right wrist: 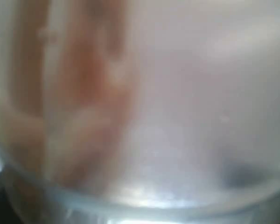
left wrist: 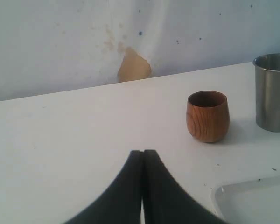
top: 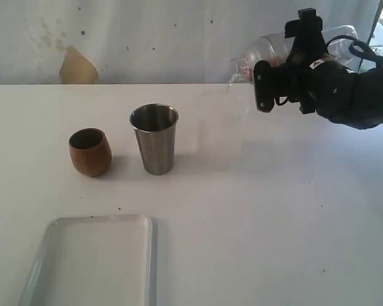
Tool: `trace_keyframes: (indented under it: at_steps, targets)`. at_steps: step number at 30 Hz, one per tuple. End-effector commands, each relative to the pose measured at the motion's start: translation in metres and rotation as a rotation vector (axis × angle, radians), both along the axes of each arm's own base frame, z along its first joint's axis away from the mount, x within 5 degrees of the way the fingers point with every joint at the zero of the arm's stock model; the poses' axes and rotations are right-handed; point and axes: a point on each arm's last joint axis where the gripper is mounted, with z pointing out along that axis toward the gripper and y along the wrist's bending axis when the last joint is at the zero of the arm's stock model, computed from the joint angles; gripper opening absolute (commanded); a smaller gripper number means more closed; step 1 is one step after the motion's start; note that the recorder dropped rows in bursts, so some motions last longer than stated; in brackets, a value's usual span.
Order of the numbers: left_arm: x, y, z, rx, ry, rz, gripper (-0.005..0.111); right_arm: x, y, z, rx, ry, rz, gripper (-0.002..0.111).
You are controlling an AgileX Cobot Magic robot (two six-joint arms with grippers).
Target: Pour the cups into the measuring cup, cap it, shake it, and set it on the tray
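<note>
The brown wooden cup point(top: 89, 152) and the steel tumbler point(top: 154, 139) stand upright side by side on the white table. High at the back right, my right gripper point(top: 287, 60) is shut on the clear measuring cup point(top: 263, 51), which lies tipped nearly on its side in the air with its open mouth pointing left. In the right wrist view the measuring cup point(right wrist: 168, 116) fills the picture as a blur with reddish-brown matter inside, and the fingers are hidden. My left gripper point(left wrist: 143, 153) is shut on nothing, well above the table, short of the wooden cup point(left wrist: 207, 115) and the steel tumbler point(left wrist: 272, 92).
The white tray point(top: 152, 255) lies at the front left, and its corner point(left wrist: 224, 193) shows in the left wrist view. A wall with a tan patch point(top: 76, 67) runs behind the table.
</note>
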Motion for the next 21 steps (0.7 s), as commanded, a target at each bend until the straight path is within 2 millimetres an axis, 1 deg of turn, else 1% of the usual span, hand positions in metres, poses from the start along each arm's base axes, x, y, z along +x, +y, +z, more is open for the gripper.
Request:
trace_keyframes:
  at_steps: [1, 10, 21]
  targets:
    - [-0.0001, 0.0001, -0.0007, 0.003, -0.007, 0.000, 0.000, 0.0012, -0.0023, 0.0157, -0.050, -0.098, -0.011, 0.000]
    - [-0.0001, 0.0001, -0.0007, 0.003, -0.007, 0.000, 0.000, 0.0013, -0.0037, 0.0212, -0.065, -0.157, -0.027, 0.000]
    - [-0.0001, 0.0001, -0.0007, 0.003, -0.007, 0.000, 0.000, 0.0013, -0.0016, 0.0214, -0.087, -0.162, -0.002, 0.000]
